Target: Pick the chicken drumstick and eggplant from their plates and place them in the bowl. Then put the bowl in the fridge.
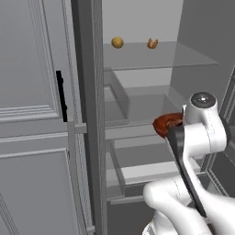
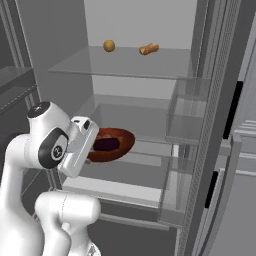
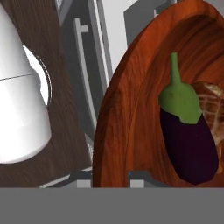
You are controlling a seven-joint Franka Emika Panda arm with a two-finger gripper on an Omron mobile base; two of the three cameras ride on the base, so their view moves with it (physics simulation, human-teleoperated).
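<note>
Jaws: in the hand view we see the gripper [image 3: 111,177] at the bottom centre, its two dark tips standing one on each side of the bowl's rim, clamped on it.
Bowl: the red-brown bowl [image 3: 131,109] fills the right half of the hand view, its open hollow facing the camera; in the right base view we find it [image 2: 122,145] at centre, just beyond the white hand, held in the open fridge over a pale shelf; in the left base view it [image 1: 163,123] peeks out at centre right behind the arm's wrist.
Eggplant: the dark purple eggplant [image 3: 188,140] with its green cap lies inside the bowl, stem toward the top of the hand view; in the right base view we see it as a dark patch [image 2: 106,144] in the bowl's hollow.
Chicken drumstick: a brownish drumstick [image 3: 214,109] lies against the eggplant at the right edge of the hand view, partly cut off.
Fridge: the grey fridge [image 2: 145,25] stands open; grey panelled cabinets take up the left of the left base view.
Top shelf: a glass shelf [image 2: 165,65] in the upper part of the right base view carries a round orange-yellow item [image 2: 109,46] and, well apart from it, a small elongated orange-brown item [image 2: 149,49]; we cannot tell what they are.
</note>
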